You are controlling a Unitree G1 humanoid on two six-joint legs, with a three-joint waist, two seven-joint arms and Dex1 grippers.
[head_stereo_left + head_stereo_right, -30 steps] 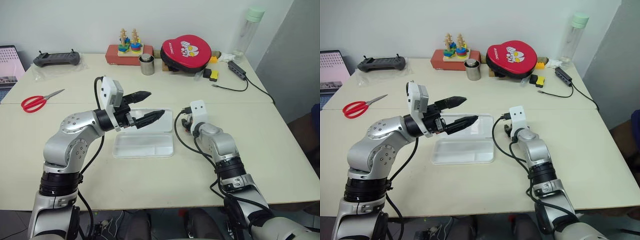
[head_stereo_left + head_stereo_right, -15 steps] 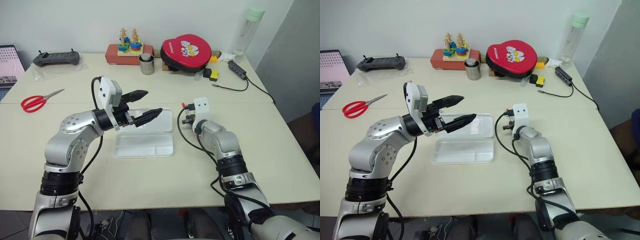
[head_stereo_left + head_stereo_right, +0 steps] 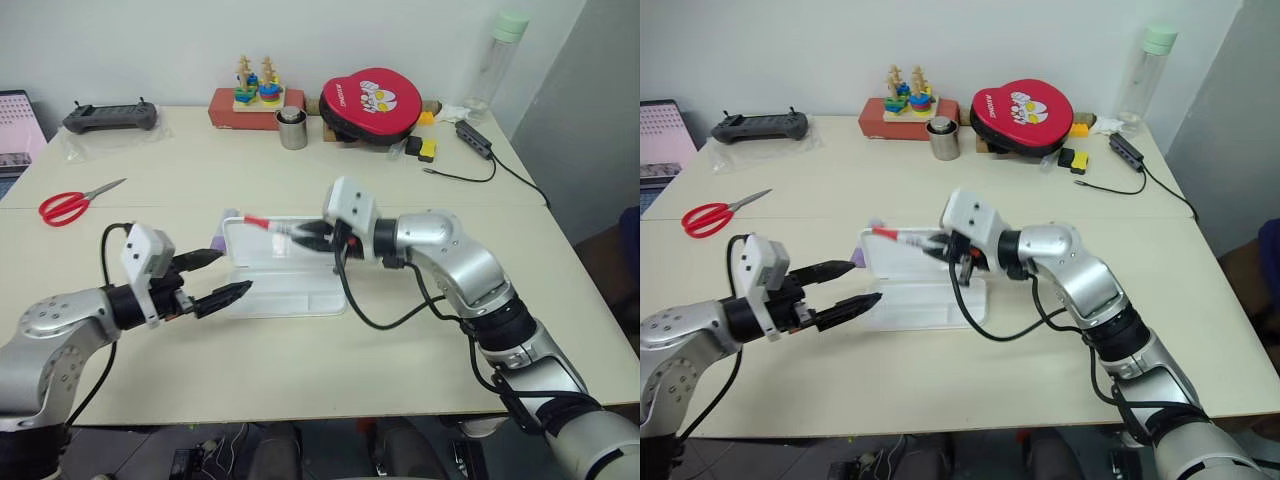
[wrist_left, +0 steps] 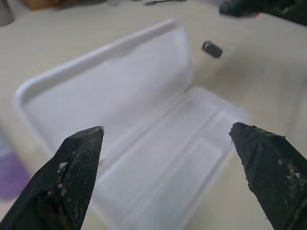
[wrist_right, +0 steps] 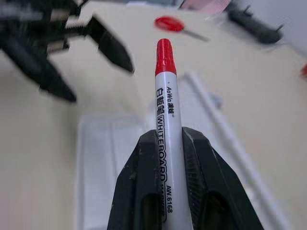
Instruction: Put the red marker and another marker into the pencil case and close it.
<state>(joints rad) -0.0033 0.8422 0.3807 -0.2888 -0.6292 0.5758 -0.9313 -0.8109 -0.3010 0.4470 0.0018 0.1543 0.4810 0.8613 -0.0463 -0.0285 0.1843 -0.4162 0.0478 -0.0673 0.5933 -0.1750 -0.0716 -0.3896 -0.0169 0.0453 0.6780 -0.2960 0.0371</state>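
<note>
On my inspection, working from the left of the table, I noted red-handled scissors (image 3: 68,204) lying flat near the left edge and a dark handheld controller (image 3: 110,117) at the back left corner. The left gripper (image 3: 212,279) hovered low over the table just left of the pencil case (image 3: 285,282), its two black fingers (image 4: 72,179) spread wide with nothing between them. The lilac marker (image 3: 853,263) lay on the table at the case's left end, partly hidden behind the upper left finger; I could not confirm whether it touched the case wall. The pencil case sat open in the middle of the table, its lid folded back flat toward the rear and its moulded tray nearest me, and as far as I could see the tray held nothing. The right gripper (image 3: 312,233) reached in from the right above the lid half, its fingers pressed together on the white barrel of the red marker (image 5: 165,108). The marker stood clear of the case, held roughly level, its red cap pointing toward the left gripper. At the back of the table I recorded a wooden stacking toy (image 3: 255,85) on a red box, a small metal cup (image 3: 293,130), a round red zip pouch (image 3: 371,102) and, at the far right, a clear bottle (image 3: 497,60) with a pale green cap.
</note>
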